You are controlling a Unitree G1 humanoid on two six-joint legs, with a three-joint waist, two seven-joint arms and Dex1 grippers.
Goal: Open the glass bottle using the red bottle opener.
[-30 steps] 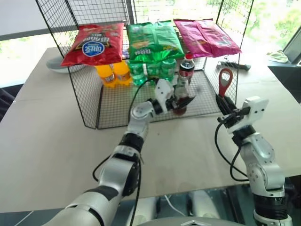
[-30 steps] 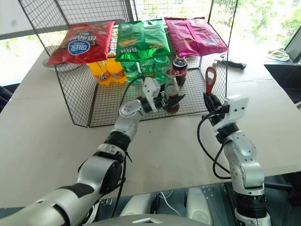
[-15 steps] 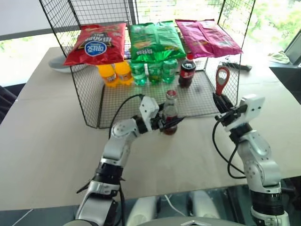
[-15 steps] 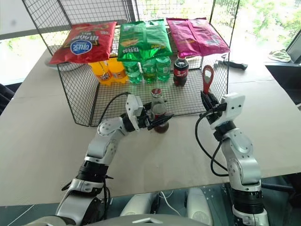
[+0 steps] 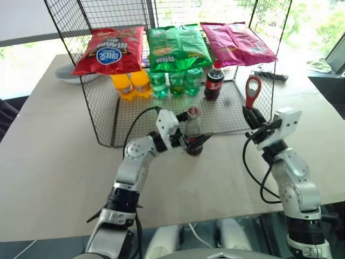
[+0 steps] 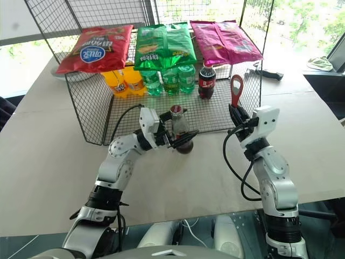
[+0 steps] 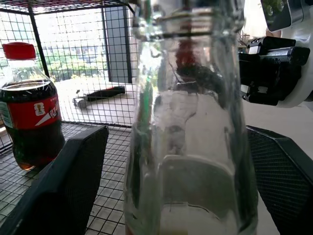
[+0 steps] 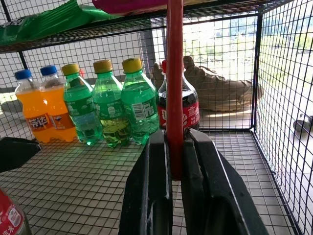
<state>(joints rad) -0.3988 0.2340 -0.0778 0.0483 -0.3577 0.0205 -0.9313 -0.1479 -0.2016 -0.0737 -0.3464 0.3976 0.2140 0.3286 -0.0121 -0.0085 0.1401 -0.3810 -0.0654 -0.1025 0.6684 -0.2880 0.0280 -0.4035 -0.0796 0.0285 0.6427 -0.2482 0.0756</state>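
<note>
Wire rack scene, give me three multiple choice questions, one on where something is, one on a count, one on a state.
1. Where does the glass bottle stand?
A. on the table just in front of the wire rack
B. on the top shelf among the chip bags
C. on the bare table by the right arm

2. How many chip bags lie on top of the rack?
A. two
B. three
C. five

3. What is the right hand doing?
A. hanging open
B. shut on the red opener
C. shut on a green bottle

Answers: 1 A, it stands at the rack's front, between the left hand's fingers. 2 B, one red, one green, one pink. 3 B, the opener rises upright from its shut fingers.
</note>
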